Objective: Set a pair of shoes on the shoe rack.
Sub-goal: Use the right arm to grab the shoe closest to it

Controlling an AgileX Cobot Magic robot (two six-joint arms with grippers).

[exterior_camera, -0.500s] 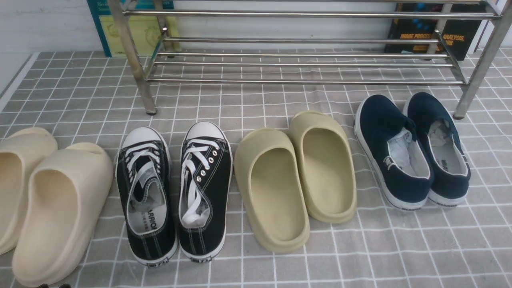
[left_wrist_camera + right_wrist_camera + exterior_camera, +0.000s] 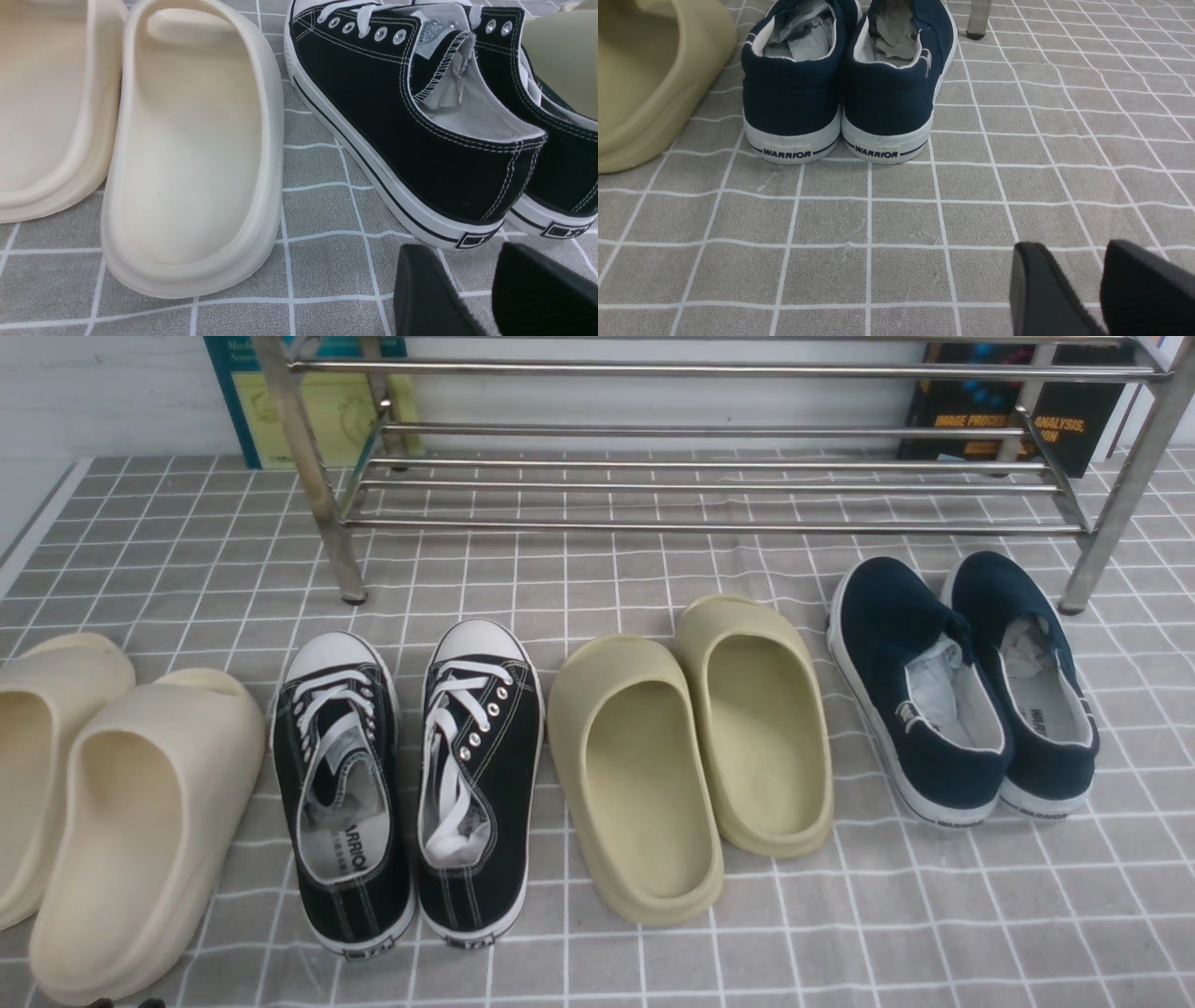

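Claws empty, navy pair not yet lifted

Starting at my right gripper (image 2: 1073,261): its two black fingers stand a little apart with only cloth showing between them, clamped on nothing. It sits low over the grey checked cloth (image 2: 840,915), well short of the heels of the pair of shoes (image 2: 794,98), which face it with their white heel tabs toward the camera. My left gripper (image 2: 467,266) reads the same, fingers parted and empty, near the heel of the black lace-up sneakers (image 2: 420,121) with the cream slides (image 2: 196,154) beside them. Neither arm shows in the front view.

Reading the front view as a dial with the olive slides (image 2: 691,756) at the hub, the navy pair (image 2: 962,770) lies at three o'clock, both shoes flat on their soles, side by side and touching, toes pointing to twelve. The shoe rack (image 2: 709,485) spans twelve o'clock, and its right front leg stands just beside the toe of the outer navy shoe. The black sneakers sit at nine, the cream slides further out the same way.

By my reckoning the task is at its very start. No shoe is on the rack's visible bars and nothing is gripped. The reach, the grasp, the lift and the placing on a tier are all left.
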